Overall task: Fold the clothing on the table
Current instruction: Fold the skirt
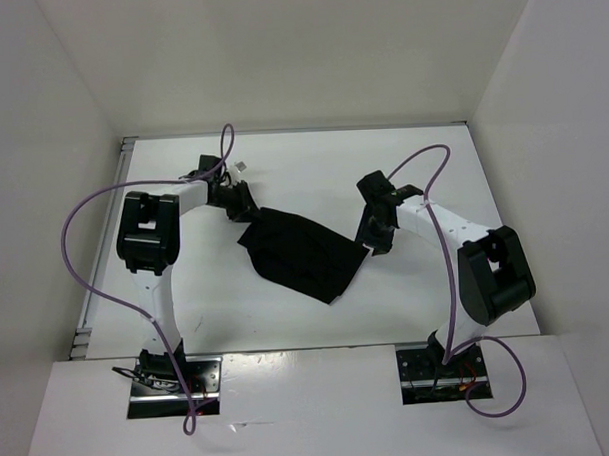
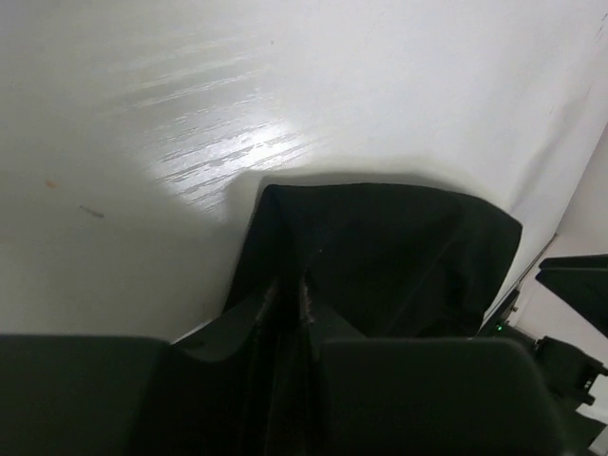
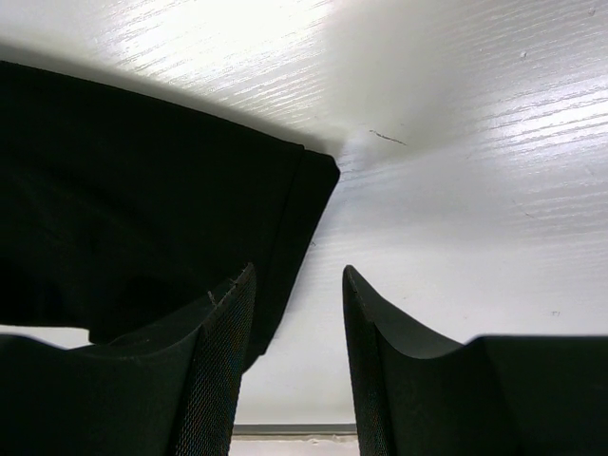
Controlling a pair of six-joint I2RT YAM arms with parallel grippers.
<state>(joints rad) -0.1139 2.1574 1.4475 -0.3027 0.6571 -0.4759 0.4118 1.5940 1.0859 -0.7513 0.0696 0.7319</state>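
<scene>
Overhead, the black clothing [image 1: 300,253] lies near the middle of the white table [image 1: 312,168], a rumpled, roughly rectangular patch slanting from upper left down to lower right, and both arms reach in on it from either side. The left gripper [image 1: 242,203] is right at the upper-left corner of the fabric. On its wrist camera its fingers [image 2: 249,328] are drawn almost together, only a thin dark slit between them, and the edge of the cloth rises off the tabletop straight into that slit, so this one is pinched on the clothing. Beyond the fingertips the fabric spreads away across the table in a broad dark sheet, with a shadow along its left edge and a bright glare patch on the bare surface just past it. Over to the right gripper [image 1: 372,238], sitting at the right-hand edge of the cloth. From its own wrist camera the two fingers [image 3: 223,351] stand clearly apart, with bare white table showing in the gap between them. A folded corner of the clothing pokes in just above the left fingertip and the fabric runs off to the left behind that finger; nothing is between the pads. Whether that finger touches the cloth cannot be told from here. Plain white walls [image 1: 278,49] close in the table at the back and sides
</scene>
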